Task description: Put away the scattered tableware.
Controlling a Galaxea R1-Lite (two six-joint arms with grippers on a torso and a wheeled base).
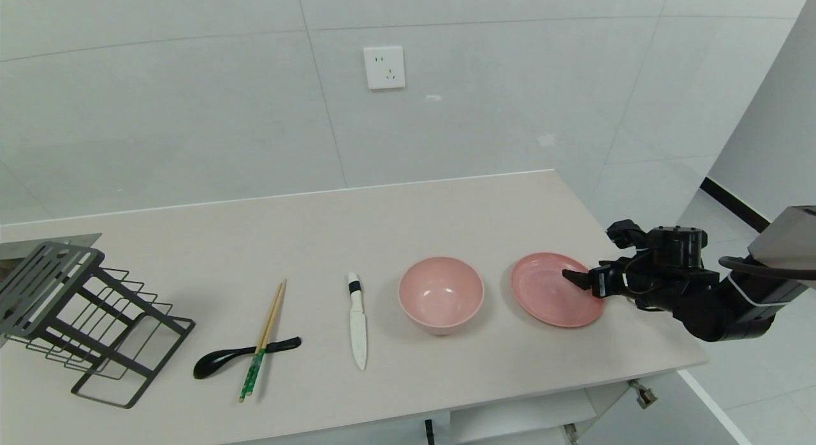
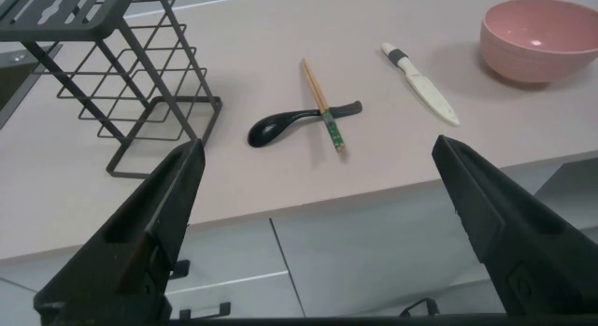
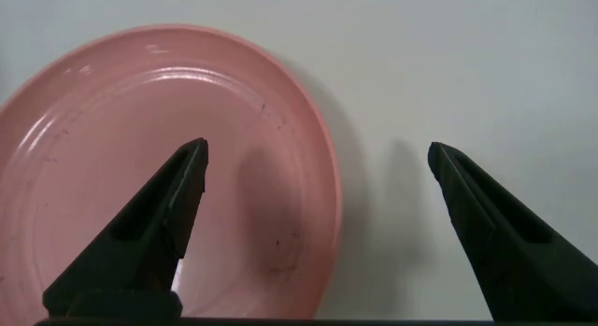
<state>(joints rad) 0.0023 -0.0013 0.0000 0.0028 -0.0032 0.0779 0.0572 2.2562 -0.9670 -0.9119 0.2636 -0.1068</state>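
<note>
The right gripper [image 3: 318, 156] is held spread astride the right rim of the plate [image 1: 549, 291], which lies rightmost on the counter [image 1: 446, 209], presumably so the rim can be pinched; the left gripper [image 2: 316, 148] is held spread, unladen.

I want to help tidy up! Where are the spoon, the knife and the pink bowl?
spoon [image 1: 208, 364], head view, on its black scoop.
knife [image 1: 358, 330], head view, on its white blade.
pink bowl [image 1: 440, 293], head view, inside its hollow.
</note>
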